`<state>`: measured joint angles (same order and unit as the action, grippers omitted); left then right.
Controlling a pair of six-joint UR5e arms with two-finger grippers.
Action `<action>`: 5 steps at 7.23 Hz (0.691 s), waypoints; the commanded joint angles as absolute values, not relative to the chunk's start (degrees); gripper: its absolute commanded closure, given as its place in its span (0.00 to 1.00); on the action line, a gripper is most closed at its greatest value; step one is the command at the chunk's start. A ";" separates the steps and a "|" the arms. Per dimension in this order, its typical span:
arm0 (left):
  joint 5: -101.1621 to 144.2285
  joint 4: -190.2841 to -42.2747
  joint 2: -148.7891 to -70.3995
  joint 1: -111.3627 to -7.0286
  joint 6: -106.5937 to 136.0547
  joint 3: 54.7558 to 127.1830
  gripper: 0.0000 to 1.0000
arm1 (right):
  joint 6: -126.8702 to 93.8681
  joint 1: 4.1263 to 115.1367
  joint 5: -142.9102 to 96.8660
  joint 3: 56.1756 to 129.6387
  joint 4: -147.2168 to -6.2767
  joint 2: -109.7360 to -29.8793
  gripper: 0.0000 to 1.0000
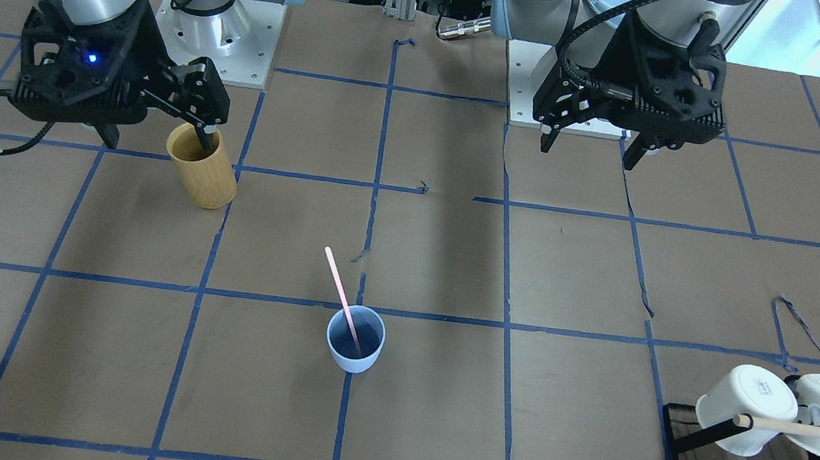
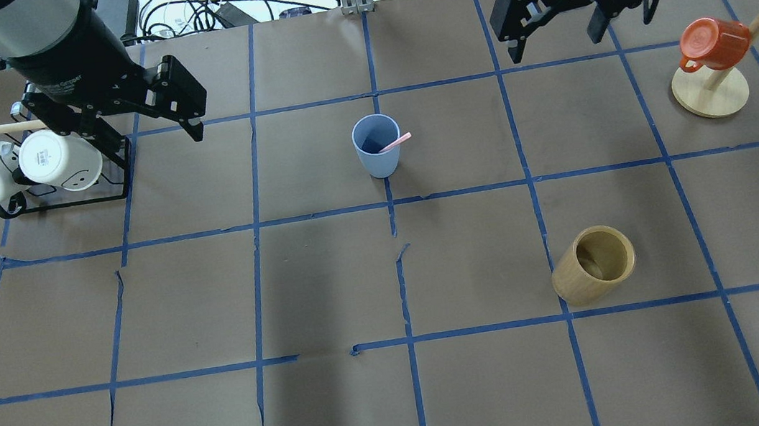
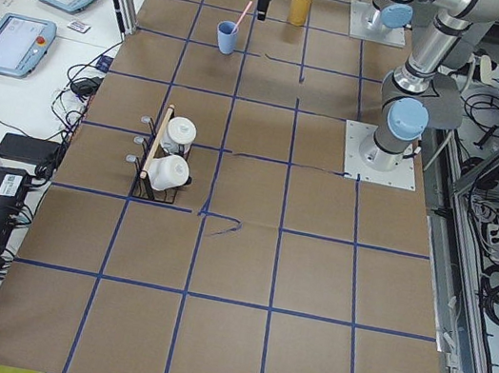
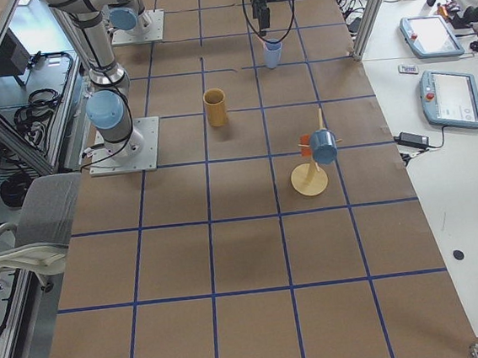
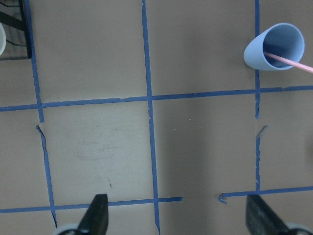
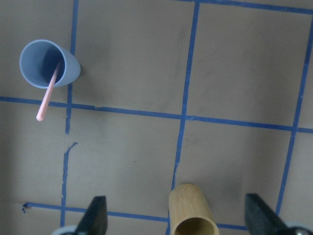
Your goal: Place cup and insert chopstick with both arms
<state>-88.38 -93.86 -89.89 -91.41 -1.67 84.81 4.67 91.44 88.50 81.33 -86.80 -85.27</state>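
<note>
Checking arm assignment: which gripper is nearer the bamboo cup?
Right. The right gripper hovers high above the bamboo cup, which shows between its fingers; the left gripper hangs across the table, past the blue cup.

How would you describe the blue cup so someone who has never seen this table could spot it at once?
On the brown paper-covered table gridded with blue tape, look along the central tape line. The small pale blue plastic cup stands upright there, alone. Unlike the tan bamboo cup off to one side, it holds a thin pink chopstick leaning out over its rim.
</note>
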 commanded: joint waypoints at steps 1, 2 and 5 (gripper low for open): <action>-88.33 -93.87 -89.82 -91.41 -1.67 84.81 0.00 | 4.66 90.00 88.59 83.50 -86.04 -87.97 0.00; -88.42 -93.87 -89.82 -91.41 -1.67 84.81 0.00 | 4.57 90.26 89.64 83.06 -85.26 -89.46 0.00; -88.42 -93.87 -89.82 -91.41 -1.76 84.81 0.00 | 4.22 90.26 89.56 84.72 -85.78 -90.44 0.00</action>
